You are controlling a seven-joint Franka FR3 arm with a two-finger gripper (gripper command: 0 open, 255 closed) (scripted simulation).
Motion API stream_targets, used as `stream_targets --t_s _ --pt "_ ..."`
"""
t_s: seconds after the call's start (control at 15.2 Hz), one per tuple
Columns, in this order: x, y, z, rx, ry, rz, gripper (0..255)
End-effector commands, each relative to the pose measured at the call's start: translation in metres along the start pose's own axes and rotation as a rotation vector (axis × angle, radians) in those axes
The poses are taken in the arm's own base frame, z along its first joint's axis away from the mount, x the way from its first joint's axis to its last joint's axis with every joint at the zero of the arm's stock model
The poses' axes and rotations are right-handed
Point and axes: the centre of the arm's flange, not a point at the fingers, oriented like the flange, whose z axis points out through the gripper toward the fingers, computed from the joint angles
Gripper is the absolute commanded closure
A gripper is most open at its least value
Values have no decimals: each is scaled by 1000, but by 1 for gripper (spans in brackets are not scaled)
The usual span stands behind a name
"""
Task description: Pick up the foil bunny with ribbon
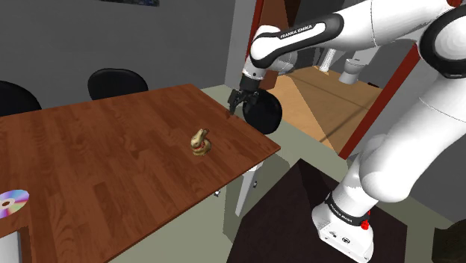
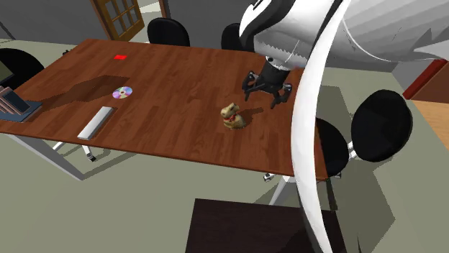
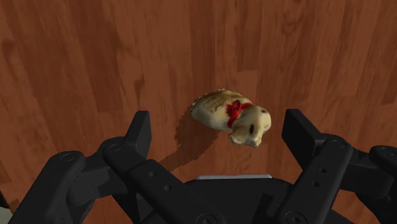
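Gold foil with a red band at the neck marks out the foil bunny (image 1: 199, 143). It sits by itself on the reddish wood worktop (image 1: 112, 149), close to the worktop's right edge in the shoulder view. Nothing touches it. The shiny disc (image 1: 13, 202) lies well apart at the near left, so we judge there is free room on every side for an approach from above.

Our hand (image 1: 237, 104) hangs in the air above the worktop, pointing down, a little beyond the bunny and to its right in the shoulder view. From the second exterior view we see it off the wood, with the bunny's own shadow on the boards beside the bunny.

We hold the hand spread wide: in the wrist view the two black fingers (image 3: 140, 130) stand far apart with the bunny showing between them, lower down on the wood. Neither finger meets the foil, and the hand carries nothing. We read this posture as a line-up, with the gap kept broader than the bunny so the fingers can pass down either side of it. The pickup itself is not yet begun.
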Motion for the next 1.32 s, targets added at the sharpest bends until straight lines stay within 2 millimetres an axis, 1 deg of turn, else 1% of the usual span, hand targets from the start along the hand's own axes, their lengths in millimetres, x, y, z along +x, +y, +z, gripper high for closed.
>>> stream_targets --t_s 0.0,0.4,0.79,0.86,1.25 --pt "18 -3 21 23 0 -8 0" --pt "69 -23 75 91 -4 -36 0" --pt "119 -47 128 159 -8 -63 0" --pt "121 -48 129 160 -8 -64 0" --pt "121 -41 160 160 -8 -64 0"
